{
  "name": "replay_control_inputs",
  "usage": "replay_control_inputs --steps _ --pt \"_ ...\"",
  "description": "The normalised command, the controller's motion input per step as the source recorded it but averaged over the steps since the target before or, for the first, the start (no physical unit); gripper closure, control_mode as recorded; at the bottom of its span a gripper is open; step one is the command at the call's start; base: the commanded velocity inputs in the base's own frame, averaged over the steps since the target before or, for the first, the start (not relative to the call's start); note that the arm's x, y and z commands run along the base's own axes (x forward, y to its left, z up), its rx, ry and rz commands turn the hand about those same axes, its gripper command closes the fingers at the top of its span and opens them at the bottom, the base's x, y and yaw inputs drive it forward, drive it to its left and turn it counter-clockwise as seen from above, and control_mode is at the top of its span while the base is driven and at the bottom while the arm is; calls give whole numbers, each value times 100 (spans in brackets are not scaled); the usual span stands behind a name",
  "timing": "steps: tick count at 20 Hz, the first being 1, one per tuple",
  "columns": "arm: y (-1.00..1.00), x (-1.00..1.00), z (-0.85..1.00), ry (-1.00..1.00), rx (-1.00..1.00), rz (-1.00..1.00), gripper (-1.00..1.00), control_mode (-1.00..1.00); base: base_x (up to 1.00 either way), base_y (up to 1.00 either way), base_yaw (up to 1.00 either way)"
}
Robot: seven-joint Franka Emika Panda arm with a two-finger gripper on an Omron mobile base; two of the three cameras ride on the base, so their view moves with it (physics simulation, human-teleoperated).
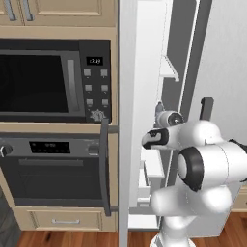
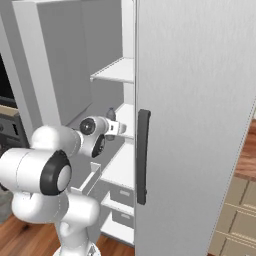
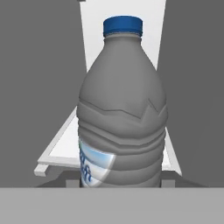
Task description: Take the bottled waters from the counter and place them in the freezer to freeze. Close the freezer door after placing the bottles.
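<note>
A whitish bottled water [image 3: 122, 109] with a blue cap and blue label stands upright close before the hand camera. My gripper [image 1: 159, 115] is shut on it, and its top [image 2: 111, 115] pokes up above the hand. The hand reaches into the freezer [image 2: 117, 70], level with a white middle shelf [image 3: 65, 146]. To the left, the freezer door [image 1: 128, 120] stands open, edge-on, with its dark handle [image 1: 103, 164] facing the oven. A strip of the counter [image 2: 248, 155] shows at the far right.
The plain right fridge door [image 2: 200, 125] with its dark handle [image 2: 142, 155] is shut beside my arm. White shelves and drawers [image 2: 120, 195] lie below the hand. A black microwave [image 1: 48, 82] and wall oven [image 1: 53, 169] stand left of the open door.
</note>
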Motion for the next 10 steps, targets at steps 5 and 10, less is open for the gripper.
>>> replay_control_inputs --steps 5,10 --pt "-2 25 0 0 0 0 100 -100 0 0 0" --pt "-4 30 0 0 0 0 100 -100 0 0 0"
